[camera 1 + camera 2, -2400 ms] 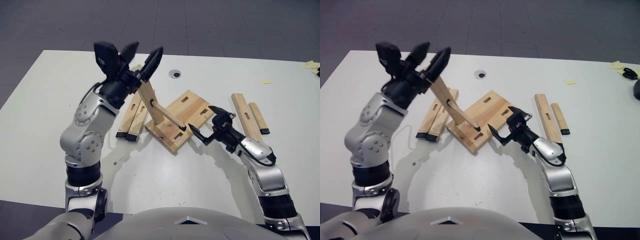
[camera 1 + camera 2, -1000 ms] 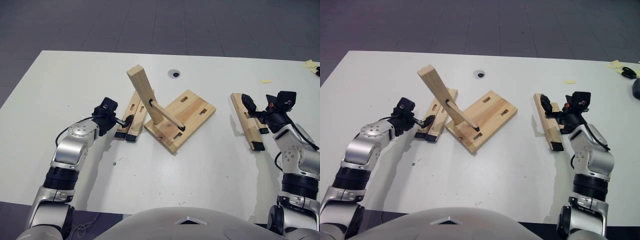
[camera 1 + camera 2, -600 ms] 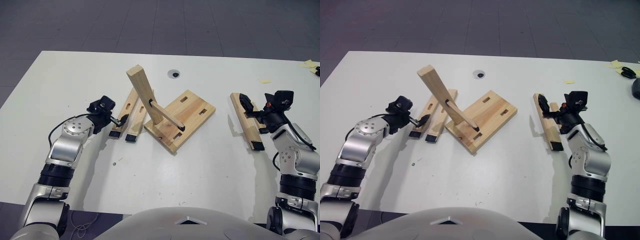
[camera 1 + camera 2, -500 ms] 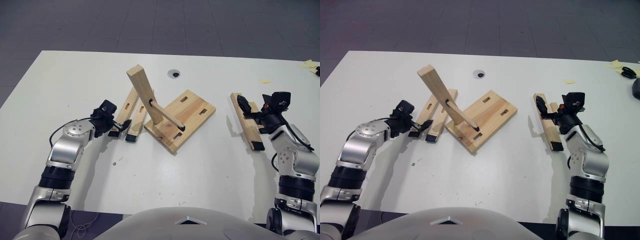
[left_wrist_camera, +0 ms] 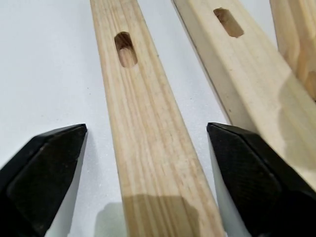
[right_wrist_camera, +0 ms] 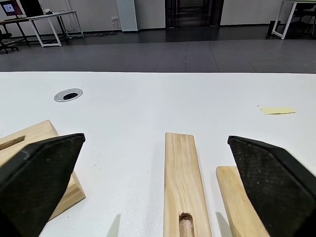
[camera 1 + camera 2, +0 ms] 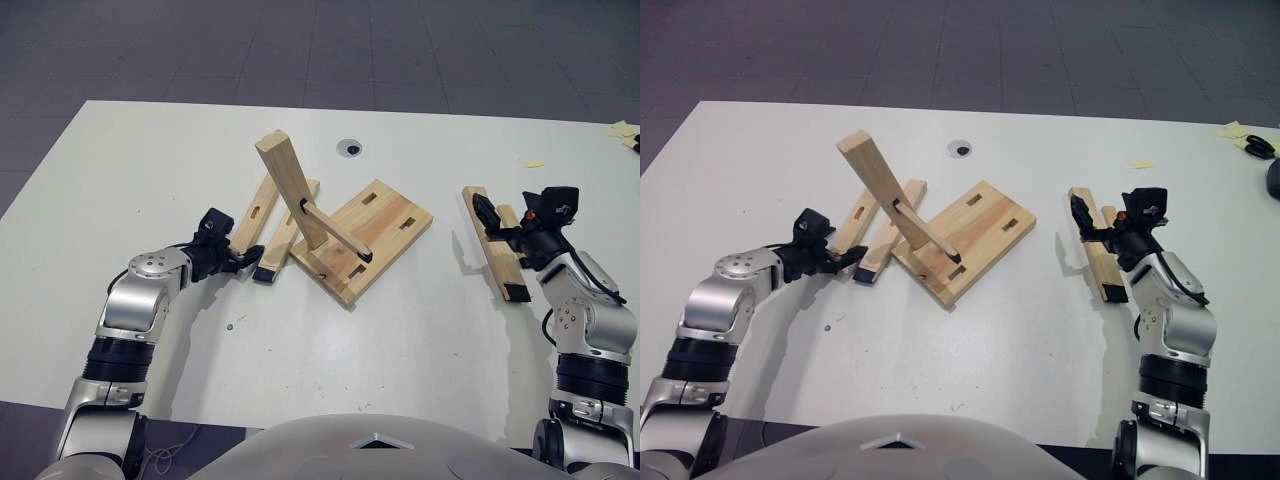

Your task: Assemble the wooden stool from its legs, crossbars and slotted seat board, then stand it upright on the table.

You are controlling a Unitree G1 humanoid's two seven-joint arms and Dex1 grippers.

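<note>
Two black fingers of the left gripper are spread, straddling the near end of a pale slotted wooden leg that lies flat on the white counter, with a gap on either side. A second matching leg lies just beside it, close to one finger. Next over, the oblong slotted wooden seat board lies flat. A third leg stands tilted at its edge and a thin crossbar slants from that leg onto the board. The right gripper is spread wide, low over a long slotted leg well right of the board, with a shorter wooden piece just beside it. A round grey grommet sits beyond the board
</note>
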